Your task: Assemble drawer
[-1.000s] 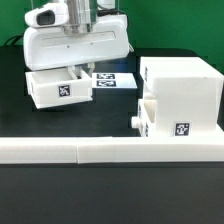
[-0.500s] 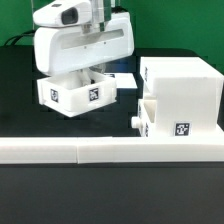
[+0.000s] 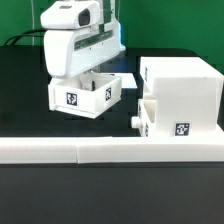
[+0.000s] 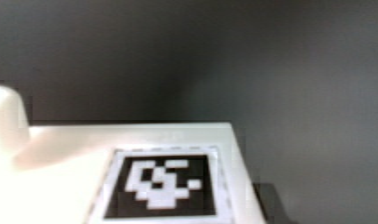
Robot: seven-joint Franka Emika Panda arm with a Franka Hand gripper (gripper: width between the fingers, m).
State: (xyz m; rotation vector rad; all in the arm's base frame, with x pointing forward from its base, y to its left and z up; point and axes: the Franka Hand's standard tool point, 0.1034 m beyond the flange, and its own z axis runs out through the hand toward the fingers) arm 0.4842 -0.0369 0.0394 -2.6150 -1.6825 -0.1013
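Observation:
In the exterior view my gripper sits under the big white hand and is shut on a white open drawer box. The box carries one black tag on its front and one on its right side. It hangs tilted above the black table, left of the white drawer cabinet. A second drawer with a round knob sits in the cabinet's lower front. The fingertips are hidden by the hand and the box. The wrist view shows a white face with a black tag over dark table; a pale, blurred finger shows at the left edge.
A long white rail runs across the front of the table. A sliver of the marker board shows behind the held box. Black table lies to the left.
The gripper has lifted the drawer box off the table and carried it to the exterior view's right, toward the cabinet. The box now hangs tilted and covers most of the marker board.

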